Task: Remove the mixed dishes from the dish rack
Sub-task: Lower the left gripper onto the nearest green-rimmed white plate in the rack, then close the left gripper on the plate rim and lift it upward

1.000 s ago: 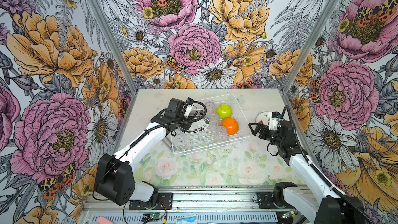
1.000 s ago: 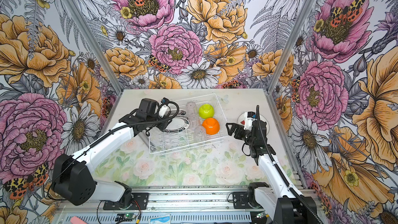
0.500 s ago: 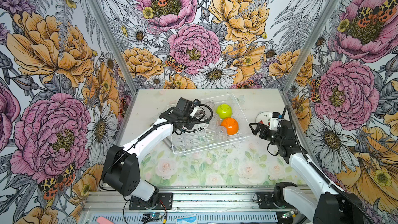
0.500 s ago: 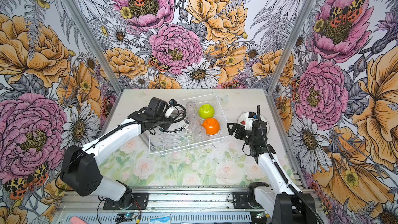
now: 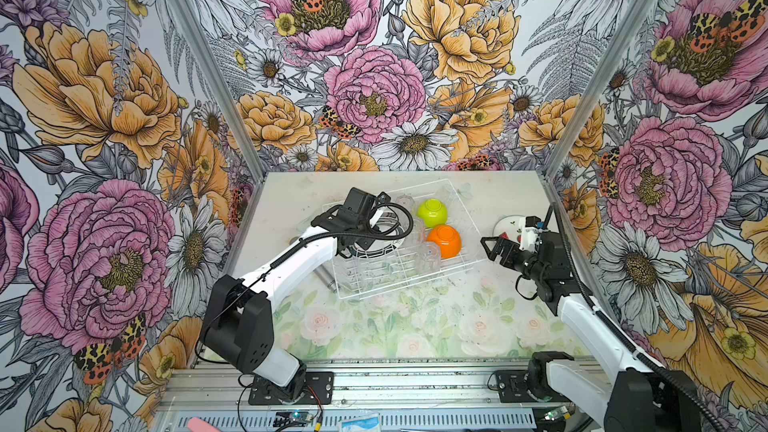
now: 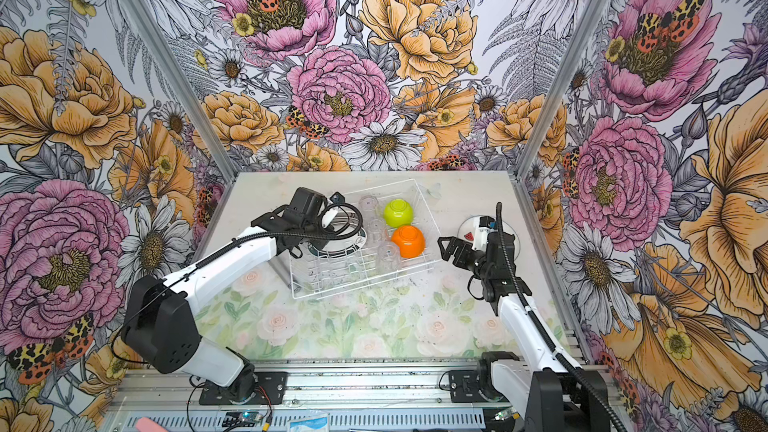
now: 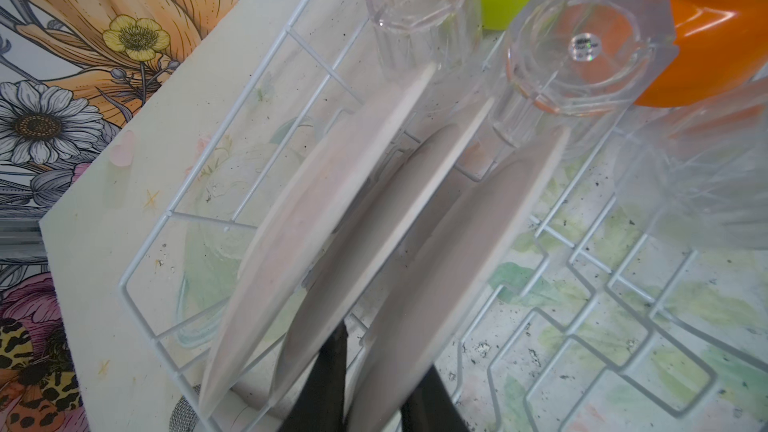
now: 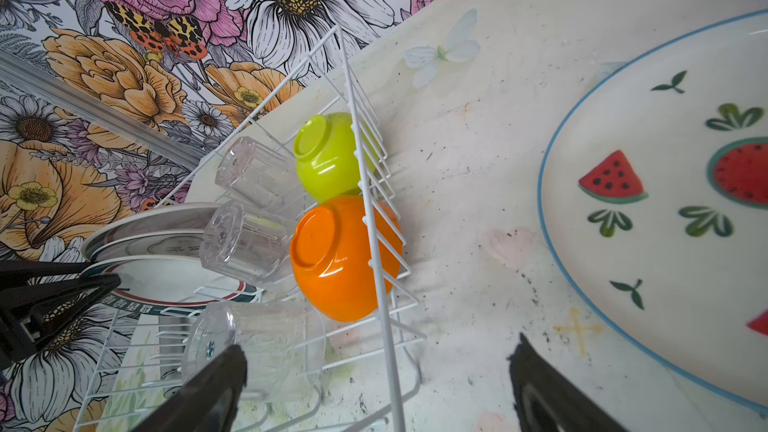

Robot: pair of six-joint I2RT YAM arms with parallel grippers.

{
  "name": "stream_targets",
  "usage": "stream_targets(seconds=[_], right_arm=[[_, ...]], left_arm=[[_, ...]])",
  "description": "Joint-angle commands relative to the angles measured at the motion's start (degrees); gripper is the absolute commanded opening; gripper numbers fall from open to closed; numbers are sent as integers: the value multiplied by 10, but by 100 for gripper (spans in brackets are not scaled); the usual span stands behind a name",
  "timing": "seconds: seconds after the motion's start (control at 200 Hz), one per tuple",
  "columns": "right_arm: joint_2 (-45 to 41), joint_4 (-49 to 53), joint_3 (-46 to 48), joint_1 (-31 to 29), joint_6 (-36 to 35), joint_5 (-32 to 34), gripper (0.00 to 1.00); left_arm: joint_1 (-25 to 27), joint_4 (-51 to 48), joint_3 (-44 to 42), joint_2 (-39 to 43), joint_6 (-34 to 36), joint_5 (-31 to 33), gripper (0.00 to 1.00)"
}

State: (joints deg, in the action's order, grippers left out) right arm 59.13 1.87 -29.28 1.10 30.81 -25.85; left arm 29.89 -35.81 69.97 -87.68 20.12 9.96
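Note:
The white wire dish rack (image 5: 399,290) stands mid-table. Three dark-rimmed plates (image 7: 316,218) stand on edge in its slots. My left gripper (image 7: 384,351) reaches down among them, shut on the plate (image 7: 469,243) nearest the empty slots, one black finger against each face. Three clear tumblers (image 8: 245,238) lie beside the plates, next to the lime-green bowl (image 5: 432,213) and the orange bowl (image 5: 444,241), both upside down. A white plate with watermelon spots (image 8: 665,201) lies flat on the table right of the rack. My right gripper (image 5: 496,247) hangs open and empty by the rack's right side.
A grey metal cylinder (image 5: 323,273) lies on the table against the rack's left side. Flowered walls close in the table on three sides. The left arm crosses the table's left part up to the rack.
My left gripper has reached further right and down into the rack, and its fingers have narrowed around the plate. The right arm has hardly moved.

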Motion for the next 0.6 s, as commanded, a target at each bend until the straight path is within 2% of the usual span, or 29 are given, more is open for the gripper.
stream_targets(seconds=[0.0, 0.175, 0.365, 0.595], right_arm=[[5, -18, 5, 3, 5, -9, 100], [14, -23, 5, 4, 7, -9, 99], [25, -28, 5, 3, 11, -9, 99], [41, -41, 6, 3, 18, -17, 99]], left_arm=[[3, -21, 2, -10, -10, 37, 12], [-15, -11, -5, 14, 5, 45, 6], [-33, 44, -44, 81, 16, 36, 2], [-59, 74, -78, 143, 10, -6, 0]])
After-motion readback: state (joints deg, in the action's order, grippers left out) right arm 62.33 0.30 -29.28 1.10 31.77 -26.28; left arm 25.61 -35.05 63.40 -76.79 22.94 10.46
